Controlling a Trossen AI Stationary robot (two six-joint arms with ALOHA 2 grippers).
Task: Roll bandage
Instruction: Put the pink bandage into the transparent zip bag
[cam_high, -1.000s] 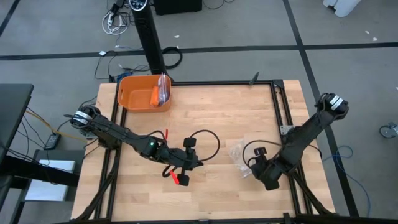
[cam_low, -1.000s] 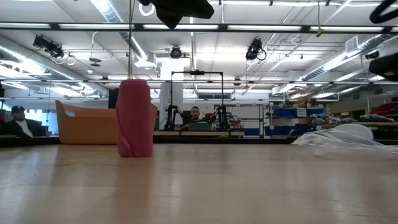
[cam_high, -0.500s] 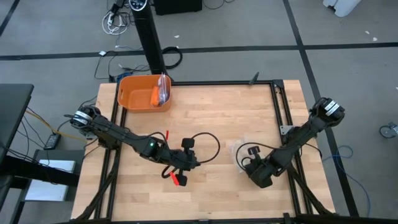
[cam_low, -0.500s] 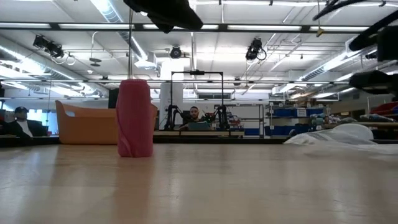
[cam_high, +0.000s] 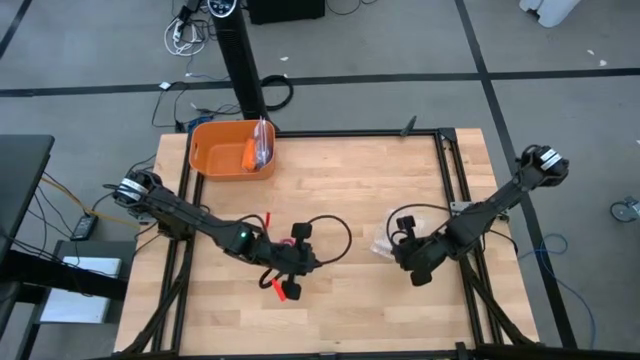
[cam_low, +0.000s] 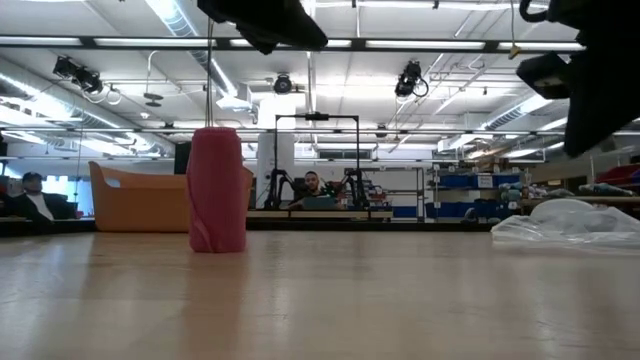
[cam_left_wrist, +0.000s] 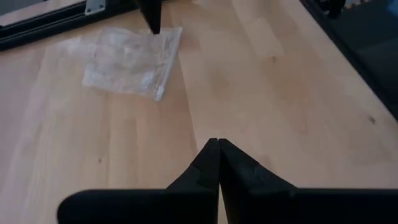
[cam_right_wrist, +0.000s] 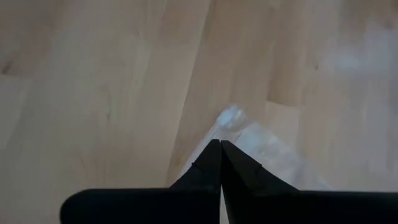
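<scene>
Right wrist view shows the right gripper (cam_right_wrist: 219, 144) clenched, its fingers pressed together at the edge of the clear bag (cam_right_wrist: 273, 158); whether any plastic is pinched cannot be told. From above, this gripper (cam_high: 392, 250) sits at the bag's (cam_high: 383, 241) right side, on the right half of the table (cam_high: 350, 170). The left gripper (cam_left_wrist: 217, 144) is clenched too, tips meeting with nothing between them, above bare wood left of centre (cam_high: 297, 262). The bandage (cam_low: 217, 188), a compact pink roll, stands upright on the table in the low view. At the far left corner an orange tub (cam_high: 217, 148) holds an orange item and a clear packet. No writing can be read.
</scene>
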